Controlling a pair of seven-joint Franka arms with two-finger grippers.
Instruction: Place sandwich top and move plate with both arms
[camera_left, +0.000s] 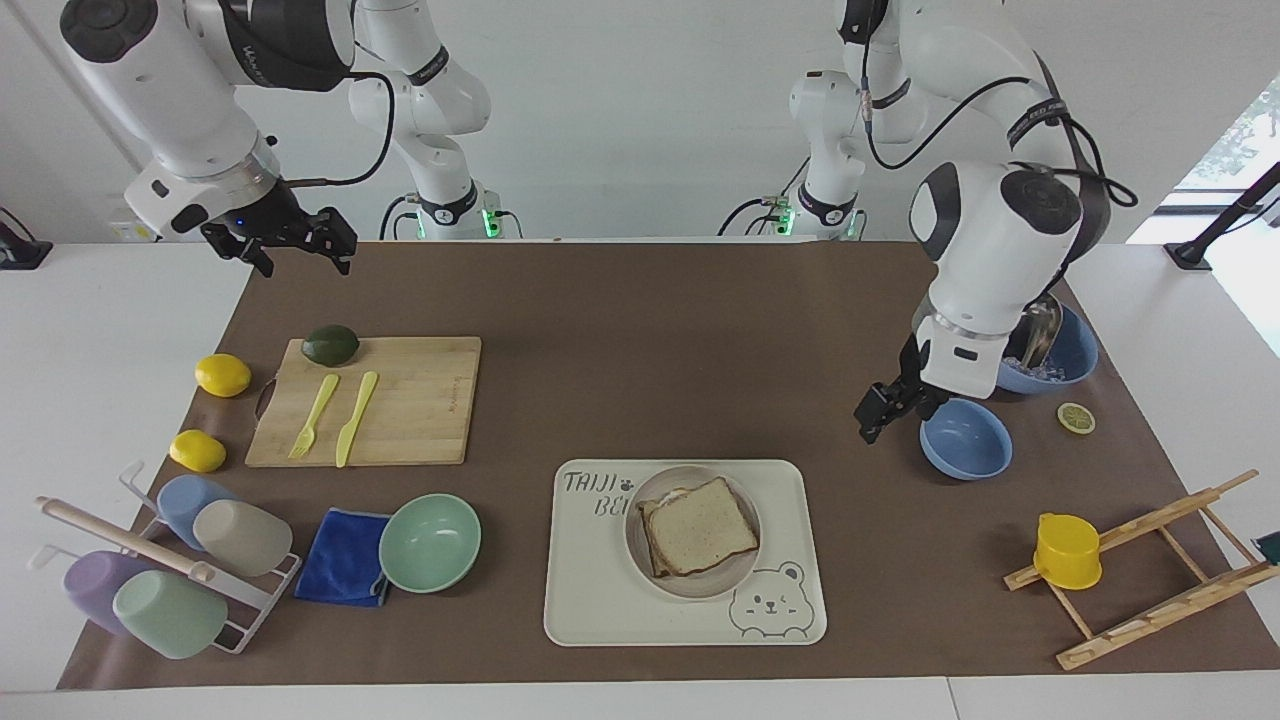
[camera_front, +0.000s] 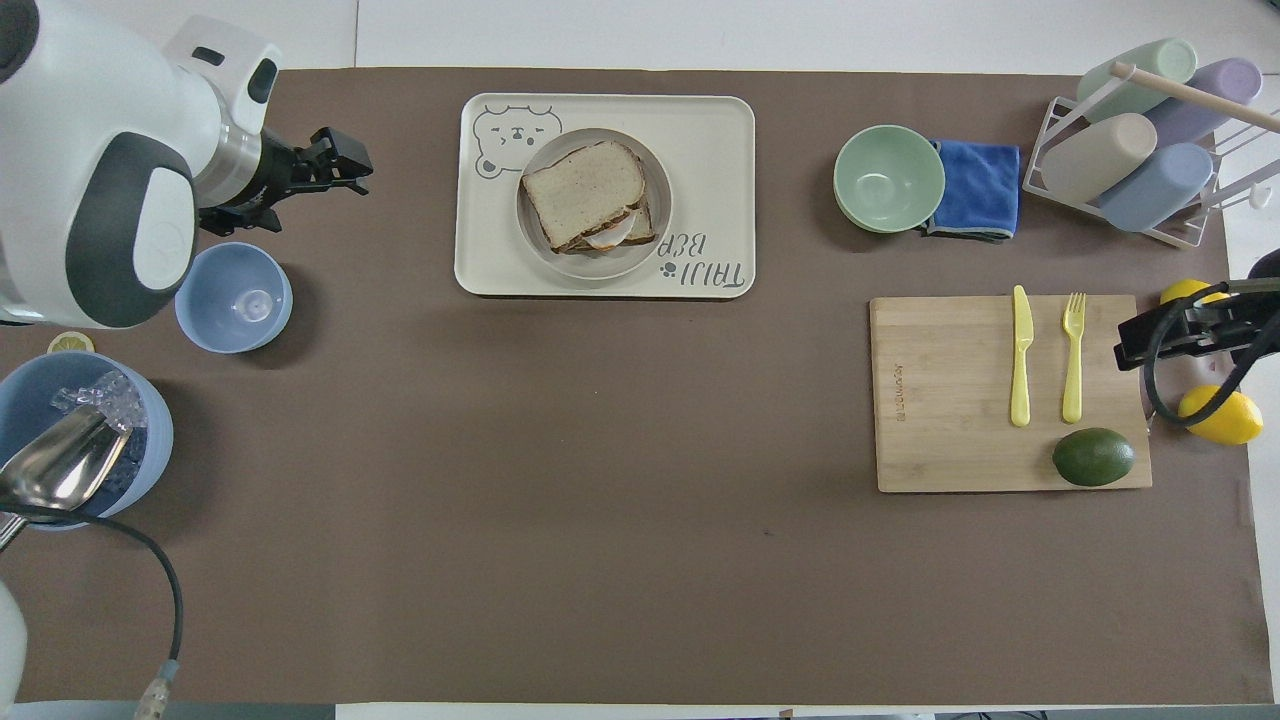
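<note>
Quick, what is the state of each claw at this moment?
Left claw: open, holds nothing, raised over the mat beside the small blue bowl.
Right claw: open, holds nothing, waits above the cutting board's end.

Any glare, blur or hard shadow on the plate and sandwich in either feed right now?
Facing view: the plate and sandwich top are evenly lit and sharp, no glare; bright window light shows only at the frame's edge. Overhead view: soft shadow edges the plate rim; the left gripper is up over bare mat, casting nothing on the tray.
</note>
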